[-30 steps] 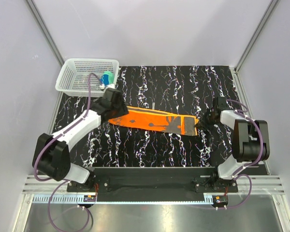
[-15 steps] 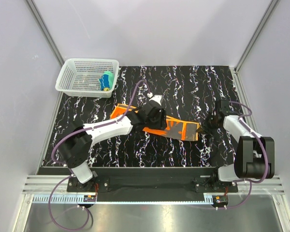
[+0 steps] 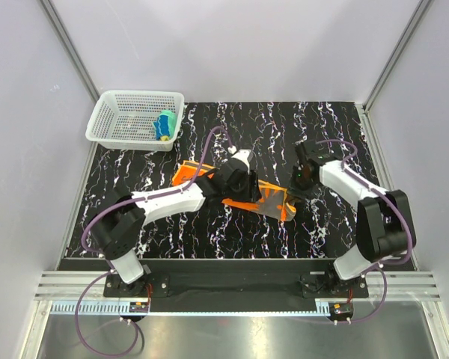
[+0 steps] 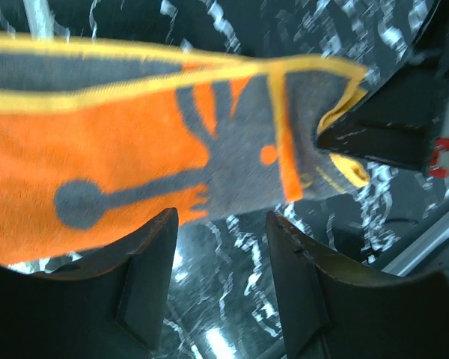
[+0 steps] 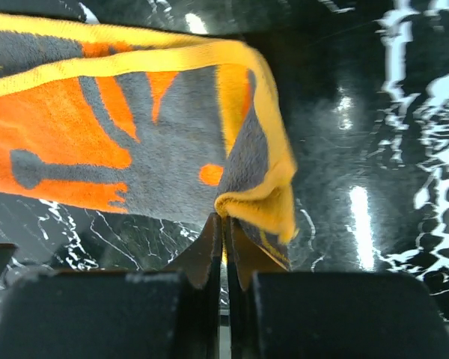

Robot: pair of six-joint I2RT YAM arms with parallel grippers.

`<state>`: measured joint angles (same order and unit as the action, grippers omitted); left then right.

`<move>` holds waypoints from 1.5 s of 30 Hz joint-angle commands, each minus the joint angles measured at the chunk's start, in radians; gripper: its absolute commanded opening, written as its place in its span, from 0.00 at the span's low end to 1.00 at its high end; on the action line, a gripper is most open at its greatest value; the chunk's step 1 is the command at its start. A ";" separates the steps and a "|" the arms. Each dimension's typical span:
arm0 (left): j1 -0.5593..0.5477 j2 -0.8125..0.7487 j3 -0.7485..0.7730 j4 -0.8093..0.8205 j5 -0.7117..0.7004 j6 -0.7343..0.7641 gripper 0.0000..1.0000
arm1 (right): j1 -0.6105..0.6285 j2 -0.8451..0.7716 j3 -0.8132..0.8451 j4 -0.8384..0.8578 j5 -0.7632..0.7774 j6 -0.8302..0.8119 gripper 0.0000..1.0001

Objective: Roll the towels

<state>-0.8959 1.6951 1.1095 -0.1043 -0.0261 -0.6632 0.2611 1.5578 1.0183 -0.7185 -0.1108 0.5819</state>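
Note:
The orange towel (image 3: 273, 200), with grey marks and a yellow border, lies stretched across the black marbled table. My right gripper (image 3: 293, 191) is shut on its right end and holds that corner lifted and folded leftward; in the right wrist view the jaws (image 5: 225, 221) pinch the yellow edge of the towel (image 5: 97, 127). My left gripper (image 3: 243, 191) hovers open over the towel's middle; in the left wrist view its fingers (image 4: 221, 250) are spread and empty, just off the near edge of the towel (image 4: 120, 142). The yellow and teal towel (image 3: 165, 125) lies rolled in the basket.
The white mesh basket (image 3: 105, 112) stands at the back left corner of the table. The right gripper's black body (image 4: 389, 127) shows close by in the left wrist view. Grey walls enclose the table on three sides.
My left arm swung from the basket to over the towel's middle. My right gripper moved left with the towel's right end, folding it inward and shortening the towel.

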 commanded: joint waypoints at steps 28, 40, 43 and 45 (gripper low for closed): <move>-0.073 -0.195 -0.070 0.071 -0.008 0.094 0.54 | 0.156 0.248 0.439 -0.162 0.178 0.056 0.70; -0.143 -0.051 0.013 0.330 0.123 0.139 0.53 | -0.020 0.154 0.312 -0.021 0.054 0.013 0.71; -0.149 0.049 0.091 0.342 0.195 0.162 0.49 | -0.169 0.102 0.283 0.002 -0.013 -0.014 0.70; -0.153 0.098 0.160 0.339 0.222 0.181 0.48 | -0.229 0.056 0.258 0.014 -0.053 -0.045 0.70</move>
<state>-1.0367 1.7306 1.1736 0.1349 0.1097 -0.5316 0.1200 1.7267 1.2949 -0.7540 -0.0883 0.5907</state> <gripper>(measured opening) 0.490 0.701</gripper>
